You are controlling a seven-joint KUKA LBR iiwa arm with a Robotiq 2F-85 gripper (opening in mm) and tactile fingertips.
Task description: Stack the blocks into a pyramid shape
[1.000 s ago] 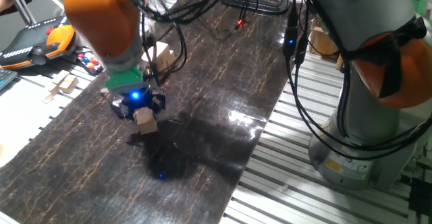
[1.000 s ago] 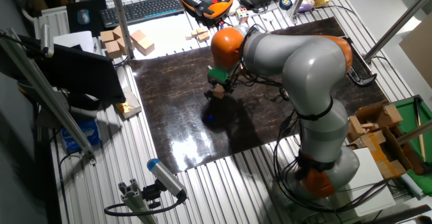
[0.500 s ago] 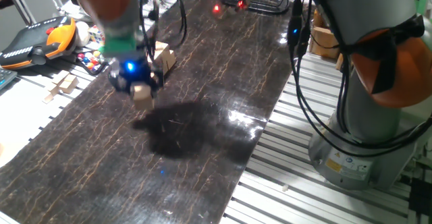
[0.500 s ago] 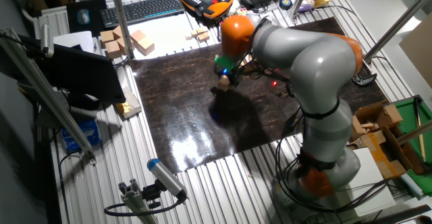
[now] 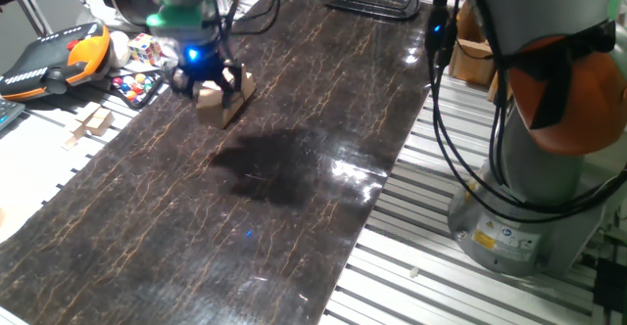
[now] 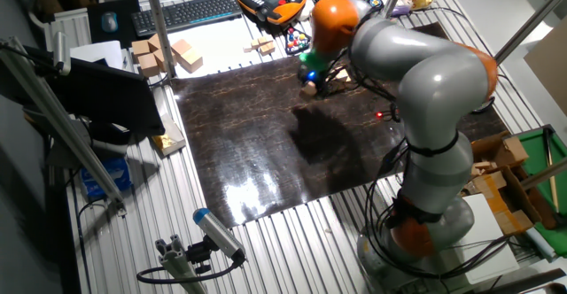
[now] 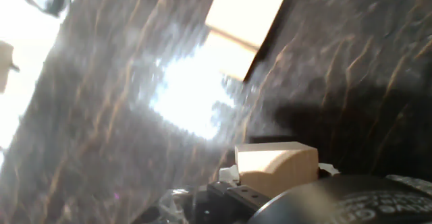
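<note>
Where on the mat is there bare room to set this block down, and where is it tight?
The gripper holds a block above and to one side of the blocks already on the dark mat. The mat's whole middle and near end, toward the robot base, is bare. It is crowded off the far edge, by the puzzle cube and pendant.

no readable text, labels, brands or numbers anywhere except partly readable lettering on the gripper, keyboard keys and robot base sticker too small to read
</note>
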